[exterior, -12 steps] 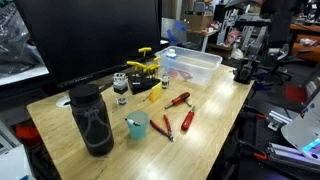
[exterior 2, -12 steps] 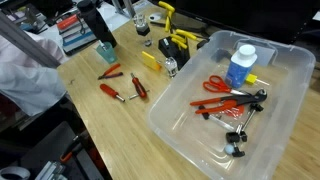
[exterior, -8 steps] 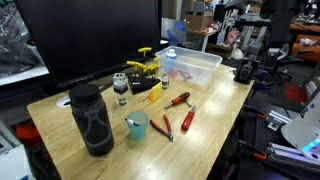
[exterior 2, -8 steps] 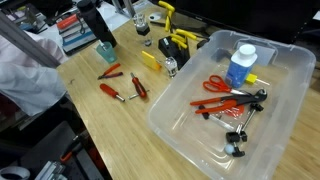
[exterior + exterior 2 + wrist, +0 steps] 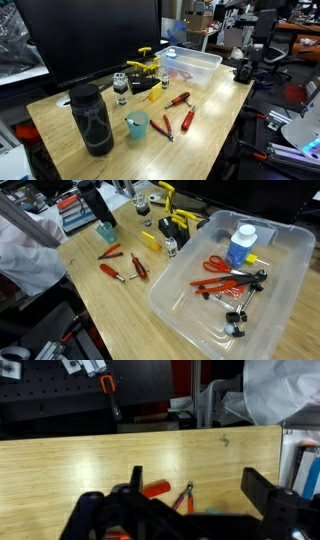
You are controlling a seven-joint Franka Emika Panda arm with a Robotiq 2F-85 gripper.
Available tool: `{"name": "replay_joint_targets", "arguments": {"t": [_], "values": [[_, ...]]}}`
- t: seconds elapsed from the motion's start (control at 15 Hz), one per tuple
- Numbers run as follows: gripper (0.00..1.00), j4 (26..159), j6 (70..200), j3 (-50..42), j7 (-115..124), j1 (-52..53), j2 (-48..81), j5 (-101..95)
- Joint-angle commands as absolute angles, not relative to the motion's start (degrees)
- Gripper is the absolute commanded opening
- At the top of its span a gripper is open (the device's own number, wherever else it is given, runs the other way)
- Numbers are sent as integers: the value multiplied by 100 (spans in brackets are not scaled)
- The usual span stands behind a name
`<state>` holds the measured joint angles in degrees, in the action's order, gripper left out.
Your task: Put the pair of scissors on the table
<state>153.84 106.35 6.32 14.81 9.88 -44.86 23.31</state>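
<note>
Since the pale wood table (image 5: 120, 305) has bare planks beside the clear plastic bin (image 5: 178, 308), the drop spot is easy; the reach into the bin is what needs care. In an exterior view, the red-handled scissors (image 5: 215, 265) lie flat on the bin's floor, at about ten o'clock from its middle. A blue bottle (image 5: 240, 245) stands just beside them at two o'clock, and a black clamp (image 5: 238, 288) lies near them at five o'clock. In the wrist view the gripper (image 5: 185, 520) is spread wide with nothing between its fingers (image 5: 275, 505). It looks across the table top, well apart from the bin. I judge the step in hand to be the approach. It is best to come down over the bin from above and set the jaws across the blades near the pivot. Keep clear of the bottle and the bin wall, close firmly, then lift straight up before swinging out to bare wood.
</note>
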Motion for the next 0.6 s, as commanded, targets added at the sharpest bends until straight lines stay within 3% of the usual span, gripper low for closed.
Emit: {"name": "replay_joint_targets", "arguments": {"t": [0.0,0.33,0.53], "values": [[100,15443,11159,794,2044,435,-4352,2391],[100,15746,12681,760,2612,-282,-3833,2100],[100,15727,12376,604,2349,-106,-3883,2108]]}}
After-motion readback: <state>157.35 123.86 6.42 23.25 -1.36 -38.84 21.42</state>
